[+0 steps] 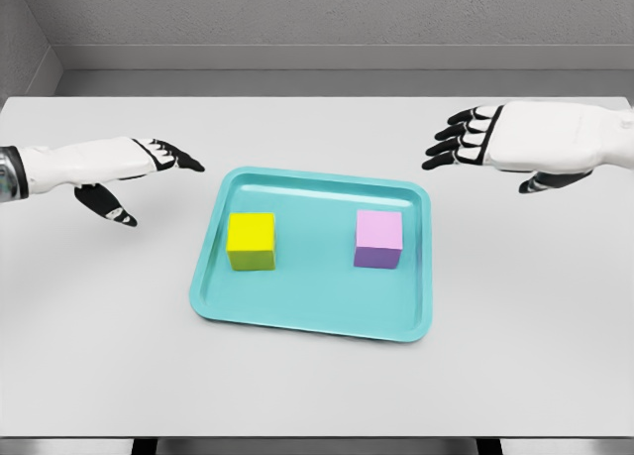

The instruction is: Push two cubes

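While both cubes sit apart in teal tray (315,326), yellow cube (252,241) left, pink cube (378,239) right, left hand (134,168) & right hand (505,140) fingers spread, empty.

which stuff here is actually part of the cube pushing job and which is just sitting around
Part of the job:
- yellow cube, on the tray's left side
- pink cube, on its right side
- left hand, open, touching nothing
- right hand, open, touching nothing

Just there:
- shallow teal tray holding both cubes
- white table
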